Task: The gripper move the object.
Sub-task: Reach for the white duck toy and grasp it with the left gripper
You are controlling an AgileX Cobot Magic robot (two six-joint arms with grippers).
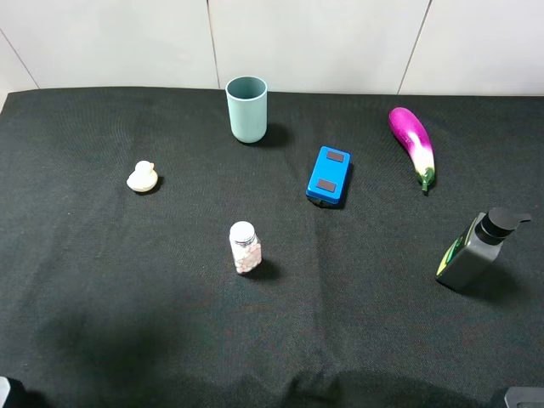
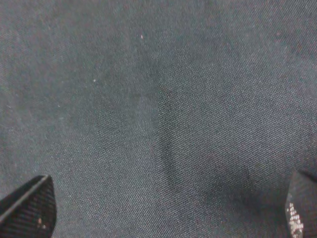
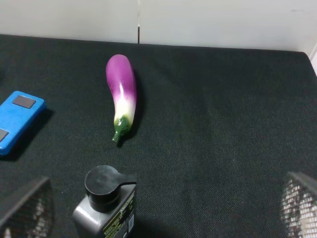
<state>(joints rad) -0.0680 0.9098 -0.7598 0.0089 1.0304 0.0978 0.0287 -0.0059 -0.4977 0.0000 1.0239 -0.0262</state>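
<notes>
Nearest, at the table's front edge, the black left gripper (image 2: 166,206) hangs close over the black woven tablecloth (image 2: 148,99). Its jaws are spread wide, with only cloth between them. The black right gripper (image 3: 163,206) is also wide open and empty, and it faces a grey pump bottle with a black cap (image 3: 105,203).

Farther in, near the middle, stands a small clear bottle of pink pills with a white cap (image 1: 245,247). Beyond it and to the left sits the small cream-white rubber duck (image 1: 143,177), upright and alone. The duck looks light, soft and hollow, so a hard pinch would likely squash it or let it slip. The rounded body, gripped across its sides below the head, seems the best hold.

The duck does not appear in the left wrist view. It therefore lies outside those jaws, well apart from them and deeper into the table. Farthest back stands a pale teal plastic cup (image 1: 246,109).
</notes>
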